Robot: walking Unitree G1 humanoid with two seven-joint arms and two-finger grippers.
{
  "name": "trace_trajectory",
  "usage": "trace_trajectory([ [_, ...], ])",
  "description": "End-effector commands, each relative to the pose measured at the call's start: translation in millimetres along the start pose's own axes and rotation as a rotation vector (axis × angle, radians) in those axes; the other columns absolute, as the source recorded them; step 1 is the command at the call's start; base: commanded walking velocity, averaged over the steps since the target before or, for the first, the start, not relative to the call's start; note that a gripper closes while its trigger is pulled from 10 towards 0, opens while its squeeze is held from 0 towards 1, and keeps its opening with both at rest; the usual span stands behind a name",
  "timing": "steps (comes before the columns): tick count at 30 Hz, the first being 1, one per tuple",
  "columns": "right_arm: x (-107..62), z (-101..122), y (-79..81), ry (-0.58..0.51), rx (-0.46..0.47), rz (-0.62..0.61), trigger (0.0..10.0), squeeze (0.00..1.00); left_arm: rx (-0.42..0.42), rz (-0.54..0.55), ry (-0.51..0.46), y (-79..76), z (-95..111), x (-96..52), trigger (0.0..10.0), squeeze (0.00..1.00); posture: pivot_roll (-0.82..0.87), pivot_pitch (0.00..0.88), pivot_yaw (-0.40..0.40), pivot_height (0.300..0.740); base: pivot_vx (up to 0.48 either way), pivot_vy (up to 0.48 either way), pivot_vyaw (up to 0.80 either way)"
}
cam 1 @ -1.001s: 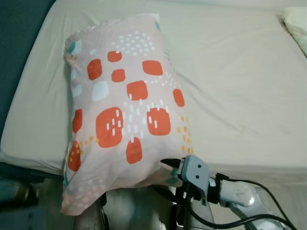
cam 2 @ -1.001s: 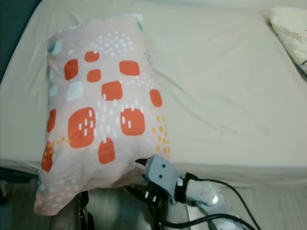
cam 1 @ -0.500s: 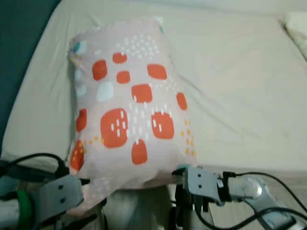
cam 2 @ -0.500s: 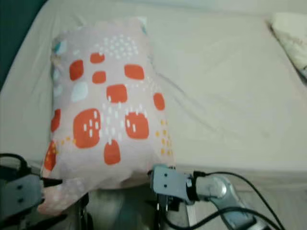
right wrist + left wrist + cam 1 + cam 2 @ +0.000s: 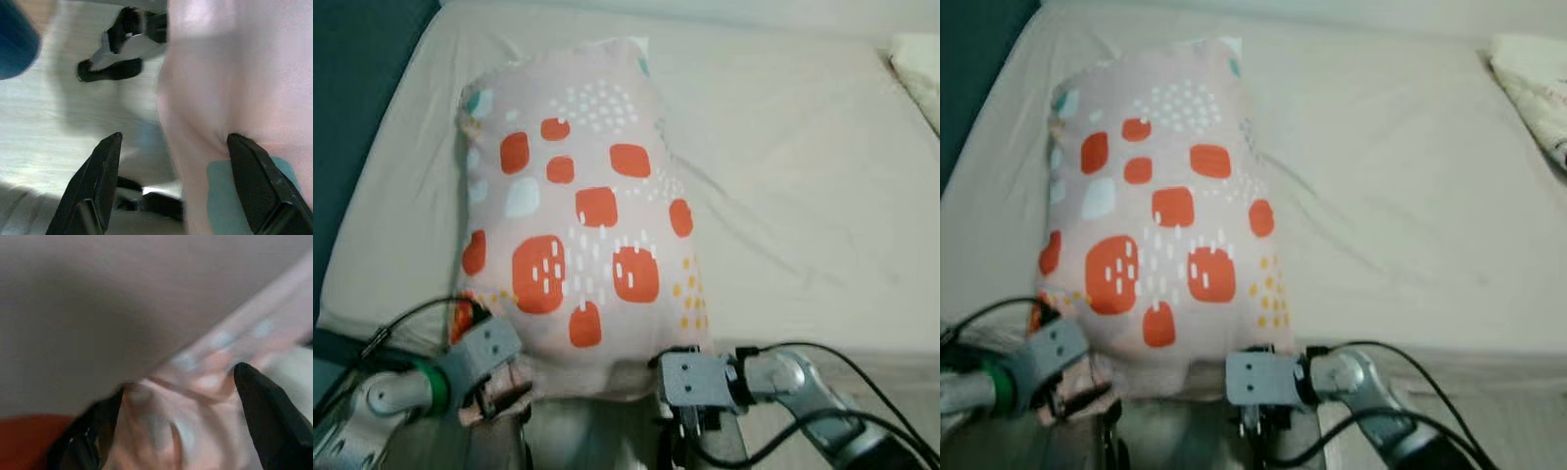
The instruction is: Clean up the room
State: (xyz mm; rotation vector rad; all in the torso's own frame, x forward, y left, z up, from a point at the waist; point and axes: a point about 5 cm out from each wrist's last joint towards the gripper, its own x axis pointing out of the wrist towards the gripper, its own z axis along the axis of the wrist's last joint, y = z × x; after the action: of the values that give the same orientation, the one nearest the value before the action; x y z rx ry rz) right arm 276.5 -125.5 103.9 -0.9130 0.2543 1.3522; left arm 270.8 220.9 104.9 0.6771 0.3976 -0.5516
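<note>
nearest the camera, the left gripper [image 5: 494, 387] sits over the near left corner of the soft pink pillow with orange and pale blue square patches [image 5: 578, 215]; in the left wrist view its two black fingers [image 5: 266, 418] stand wide apart with bunched pink fabric lying loose between them, so it doesn't have hold of that corner yet. the right gripper [image 5: 690, 416] is at the near right corner, below the pillow's edge; in the right wrist view its fingers [image 5: 105, 174] are spread wide, the pillow's hem lying between them and against one finger, nothing pinched.

the pillow itself lies lengthwise on the cream fitted-sheet mattress [image 5: 803, 176], its near end hanging just over the bed's front edge. far off at the right rim lies a pale patterned bit of bedding [image 5: 1533, 83].

the risk, as i judge it: with no corner pinched yet, a push could swing the pillow round, or the overhanging end could slide off the edge. once pinched, the thin cloth may also slip from the left fingers under the pillow's weight.
</note>
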Motion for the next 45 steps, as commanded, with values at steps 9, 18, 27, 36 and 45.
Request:
trace_trajectory([
  [9, -18.8, 56, -55.4, -0.518, 0.29, -0.289, 10.0, 0.0, 0.033, 0.53, 0.153, 64.7, -29, -20.0, 10.0, 0.0, 0.08, 0.254, -0.007, 0.579, 0.0, 0.0, 0.0],
  [18, -9.1, 64, 12.1, -0.454, 0.188, 0.192, 10.0, 0.0, 0.058, 0.645, -0.019, 87.6, 0, -17.8, 10.0, 0.0, 0.08, 0.259, -0.015, 0.579, 0.0, 0.0, 0.0],
  [27, 13.4, 62, 34.8, -0.421, 0.257, 0.248, 10.0, 0.0, 0.057, 0.576, -0.139, 80.6, 19, -6.7, 10.0, 0.0, 0.06, 0.264, -0.005, 0.579, 0.0, 0.0, 0.0],
  [36, 70.5, 40, 52.6, -0.178, 0.15, 0.311, 10.0, 0.0, 0.051, 0.579, -0.143, 78.5, 16, -6.9, 10.0, 0.0, 0.08, 0.269, -0.009, 0.579, 0.0, 0.0, 0.0],
  [45, 100.2, 69, -26.0, -0.184, 0.094, -0.187, 10.0, 0.0, 0.03, 0.598, -0.144, 75.8, 11, -13.2, 10.0, 0.0, 0.09, 0.268, -0.024, 0.579, 0.0, 0.0, 0.0],
])
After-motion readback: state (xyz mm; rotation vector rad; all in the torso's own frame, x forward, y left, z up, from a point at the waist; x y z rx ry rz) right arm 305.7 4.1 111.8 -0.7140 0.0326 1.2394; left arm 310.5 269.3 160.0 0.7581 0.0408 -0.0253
